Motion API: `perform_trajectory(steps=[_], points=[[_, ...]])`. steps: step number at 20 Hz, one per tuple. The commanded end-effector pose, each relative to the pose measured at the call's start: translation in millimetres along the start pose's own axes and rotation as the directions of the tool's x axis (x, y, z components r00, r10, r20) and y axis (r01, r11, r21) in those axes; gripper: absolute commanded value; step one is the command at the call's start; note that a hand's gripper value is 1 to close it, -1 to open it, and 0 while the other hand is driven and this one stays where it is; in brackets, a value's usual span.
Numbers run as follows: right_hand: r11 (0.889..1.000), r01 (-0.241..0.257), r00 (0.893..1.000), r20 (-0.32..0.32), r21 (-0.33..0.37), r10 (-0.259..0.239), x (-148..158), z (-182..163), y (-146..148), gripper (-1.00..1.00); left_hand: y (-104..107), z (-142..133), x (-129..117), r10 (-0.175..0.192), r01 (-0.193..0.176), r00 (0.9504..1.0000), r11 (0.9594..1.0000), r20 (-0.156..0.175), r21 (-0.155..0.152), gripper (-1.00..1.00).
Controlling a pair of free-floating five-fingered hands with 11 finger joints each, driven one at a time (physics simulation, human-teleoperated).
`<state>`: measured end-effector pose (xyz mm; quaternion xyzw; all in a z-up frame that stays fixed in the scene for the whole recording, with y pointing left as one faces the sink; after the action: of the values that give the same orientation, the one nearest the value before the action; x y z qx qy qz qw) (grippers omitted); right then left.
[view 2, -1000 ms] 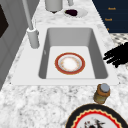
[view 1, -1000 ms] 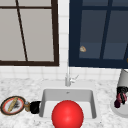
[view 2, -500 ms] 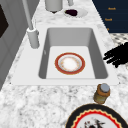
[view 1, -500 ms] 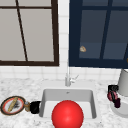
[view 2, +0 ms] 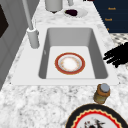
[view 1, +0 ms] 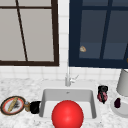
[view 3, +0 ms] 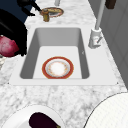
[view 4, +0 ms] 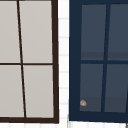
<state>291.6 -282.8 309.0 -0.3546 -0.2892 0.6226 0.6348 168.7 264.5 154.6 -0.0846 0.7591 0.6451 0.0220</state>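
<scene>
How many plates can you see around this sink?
3. A red-rimmed plate lies in the sink, a patterned plate on the counter to its left, and a white plate holding an eggplant on the right.

A black robot hand [view 1: 102,90] grips a dark red object [view 1: 102,96], beside a grey sink [view 1: 93,105] holding a red-rimmed white plate [view 2: 70,63], on a white-and-grey marbled table [view 1: 15,86].

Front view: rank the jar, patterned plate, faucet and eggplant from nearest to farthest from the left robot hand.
1. Jar, beside the left robot hand.
2. Patterned plate, far left.
3. Faucet, centre back.
4. Eggplant, far right.
</scene>
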Motion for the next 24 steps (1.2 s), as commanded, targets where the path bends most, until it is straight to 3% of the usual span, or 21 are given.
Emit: perform_trajectory(steps=[1,7,13,21,24], points=[[1.000,0.013,1.000,0.009,0.001,-0.013,31.4,-2.2,6.2,1.00,0.0,0.0,0.0,0.000,0.000,1.0000,1.0000,0.000,0.000,0.00],[1.000,0.023,1.000,0.017,0.003,-0.023,81.8,-11.3,21.2,1.00,0.0,0.0,0.0,0.000,0.000,1.0000,1.0000,0.000,0.000,0.00],[0.999,0.016,1.000,0.003,0.038,-0.016,126.6,-63.8,45.4,1.00,0.0,0.0,0.0,0.000,0.000,1.0000,1.0000,0.000,0.000,0.00],[0.995,0.092,0.993,0.067,0.024,-0.093,180.7,-111.3,77.0,1.00,0.0,0.0,0.0,0.000,0.000,1.0000,1.0000,0.000,0.000,0.00],[0.994,0.102,0.993,0.058,0.047,-0.105,199.0,-134.7,92.1,1.00,0.0,0.0,0.0,0.000,0.000,1.0000,1.0000,0.000,0.000,0.00]])
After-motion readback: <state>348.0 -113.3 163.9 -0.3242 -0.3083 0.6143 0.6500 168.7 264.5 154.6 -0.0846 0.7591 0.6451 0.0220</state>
